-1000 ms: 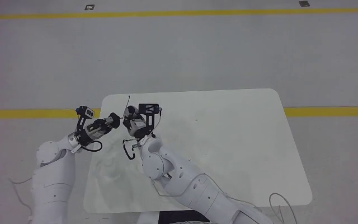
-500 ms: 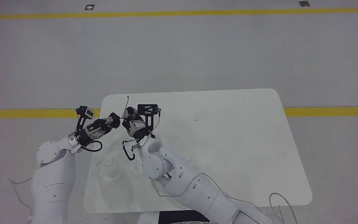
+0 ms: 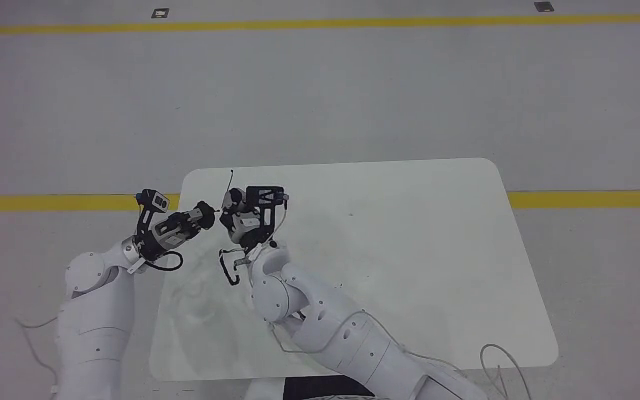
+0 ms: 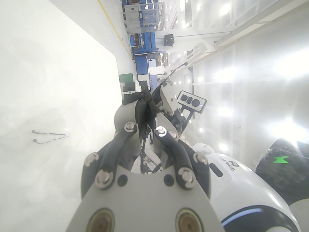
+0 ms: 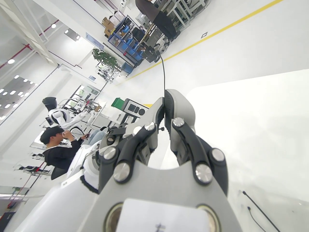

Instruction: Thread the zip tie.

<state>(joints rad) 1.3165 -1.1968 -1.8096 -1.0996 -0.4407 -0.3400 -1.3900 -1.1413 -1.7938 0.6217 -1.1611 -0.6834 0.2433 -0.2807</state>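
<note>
Threading likely goes best if the right gripper (image 5: 165,97), clenched on the zip tie (image 5: 164,73), is kept steady while the strap is bent slowly, so that tip meets head squarely. The left gripper (image 3: 205,213), its fingers pressed together, sits just beside it; whether it pinches the tie I cannot tell. The strap rises free out of the right gripper to its head, above the desk's (image 3: 420,250) far left corner.

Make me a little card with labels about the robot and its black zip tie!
Table: white, rounded corners
Zip tie: thin, black, held above the table
Right jaws: shut on the zip tie, one end poking out past them
Left jaws: shut on it too, close by the right jaws
Spare zip ties: two, lying flat on the table
</note>
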